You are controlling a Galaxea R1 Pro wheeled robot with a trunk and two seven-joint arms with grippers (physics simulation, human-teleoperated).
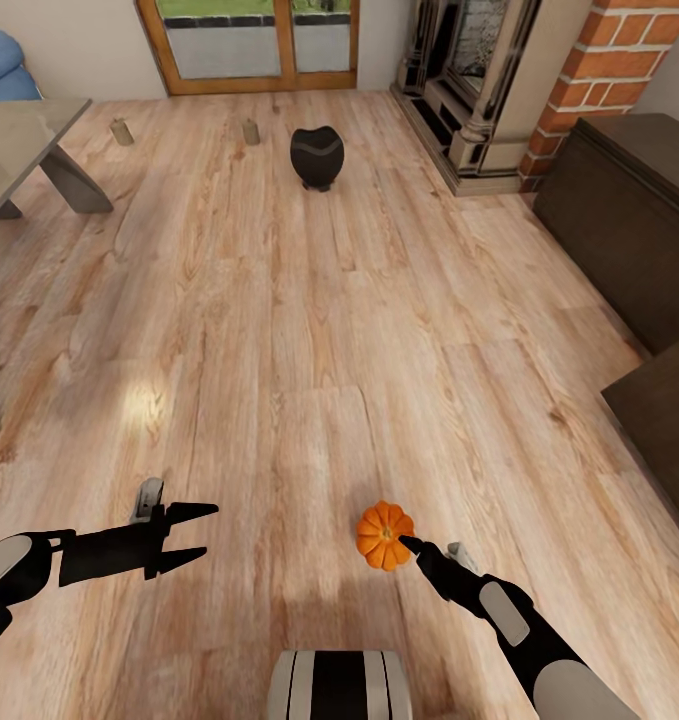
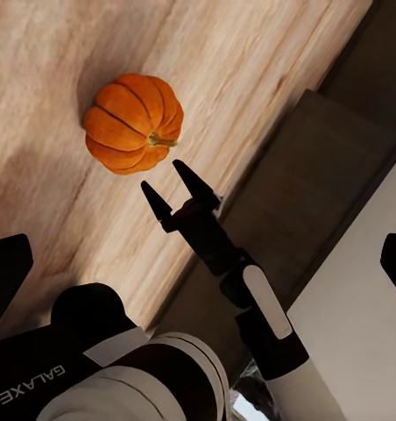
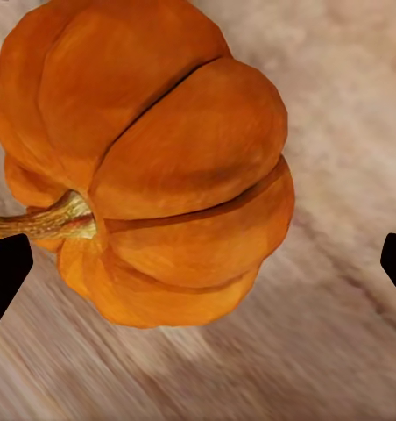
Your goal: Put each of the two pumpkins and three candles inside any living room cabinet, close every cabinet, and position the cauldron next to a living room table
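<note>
The task looks barely begun. One pumpkin [image 1: 384,535] lies on the wooden floor [image 1: 309,330] just ahead of the robot, upright with the stem pointing up. The right gripper [image 2: 174,189] reaches toward it with its fingers spread, tips just short of the orange skin and nothing between them; the right wrist view shows the pumpkin close up, lying between the two finger tips at the picture's edges. The left gripper [image 1: 193,535] hangs over bare floor, also spread and empty. Far across the room two candles [image 1: 122,131] stand on the floor near the table [image 1: 24,145], and the cauldron [image 1: 317,157] sits on the floor some way from that table. The dark cabinet [image 1: 629,215] stands along the right wall, its fronts apparently closed. A second pumpkin and third candle cannot be made out. Judging from this, nothing is stowed and the cauldron probably needs moving nearer the table
</note>
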